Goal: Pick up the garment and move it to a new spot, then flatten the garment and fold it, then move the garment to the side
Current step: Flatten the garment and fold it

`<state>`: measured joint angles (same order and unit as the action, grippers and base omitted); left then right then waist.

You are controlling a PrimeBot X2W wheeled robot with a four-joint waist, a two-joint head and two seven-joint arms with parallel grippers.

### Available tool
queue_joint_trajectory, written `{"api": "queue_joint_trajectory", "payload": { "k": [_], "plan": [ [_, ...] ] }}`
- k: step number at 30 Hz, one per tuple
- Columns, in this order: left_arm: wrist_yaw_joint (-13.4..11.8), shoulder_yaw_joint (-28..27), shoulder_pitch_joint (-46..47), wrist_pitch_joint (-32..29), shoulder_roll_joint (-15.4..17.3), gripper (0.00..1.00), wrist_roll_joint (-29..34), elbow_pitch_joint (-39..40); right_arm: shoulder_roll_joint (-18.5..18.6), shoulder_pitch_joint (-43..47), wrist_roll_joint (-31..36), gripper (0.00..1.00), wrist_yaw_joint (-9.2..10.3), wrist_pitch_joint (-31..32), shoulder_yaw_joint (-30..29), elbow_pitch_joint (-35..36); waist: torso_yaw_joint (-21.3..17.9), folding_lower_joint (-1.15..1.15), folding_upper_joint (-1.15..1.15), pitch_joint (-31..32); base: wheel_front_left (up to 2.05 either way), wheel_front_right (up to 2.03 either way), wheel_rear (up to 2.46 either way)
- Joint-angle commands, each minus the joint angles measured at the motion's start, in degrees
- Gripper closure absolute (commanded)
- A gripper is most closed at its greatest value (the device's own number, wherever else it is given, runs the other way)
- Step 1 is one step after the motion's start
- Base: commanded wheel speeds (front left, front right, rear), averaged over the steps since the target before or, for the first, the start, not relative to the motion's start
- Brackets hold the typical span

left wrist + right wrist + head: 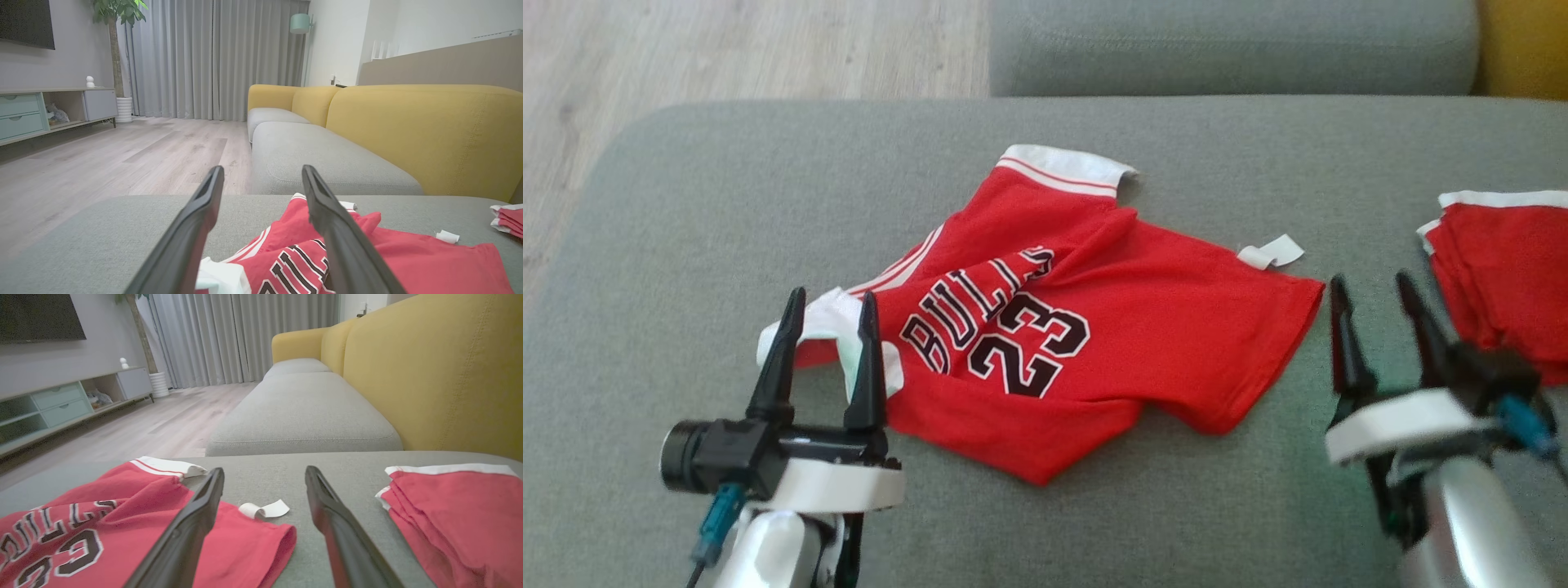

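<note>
The red jersey (1143, 327) is lying rumpled in the middle of the grey sofa cushion (686, 245). Its front is bunching in creases and one white-trimmed edge is kicking up on the far side.

The left claw (832, 296) is hanging spread wide over the white trim at the jersey's left end, pinching nothing. The right claw (1372, 282) is standing just as wide and empty, just off the jersey's right hem. So nothing is being carried right now.

I cannot tell whether the jersey is already sitting in its new spot. I'm judging that flattening, folding and the move to the side are all waiting to be done.

A second red garment (1511, 269) with white trim is lying folded at the cushion's right edge.

Reading the chest: "BULLS" (972, 306) is arching in black with a white outline, with "23" (1029, 343) below it. A small white tag (1272, 251) is curling by the right hem, its print too small to read.
</note>
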<state>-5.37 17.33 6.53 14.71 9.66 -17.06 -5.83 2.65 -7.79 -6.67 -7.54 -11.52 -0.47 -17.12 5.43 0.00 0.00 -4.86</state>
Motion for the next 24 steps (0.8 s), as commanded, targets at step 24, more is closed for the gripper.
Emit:
{"api": "queue_joint_trajectory", "payload": {
  "k": [24],
  "plan": [
    [5.44, -4.42, 5.82, 0.29, -4.31, 0.0, 4.77, -0.13, 0.22, -19.77, 6.37, 0.0, 0.05, 10.06, -4.55, -28.94, 3.66, 0.0, 0.0, -5.3, 0.0, 0.0, 0.0]
  ]
}}
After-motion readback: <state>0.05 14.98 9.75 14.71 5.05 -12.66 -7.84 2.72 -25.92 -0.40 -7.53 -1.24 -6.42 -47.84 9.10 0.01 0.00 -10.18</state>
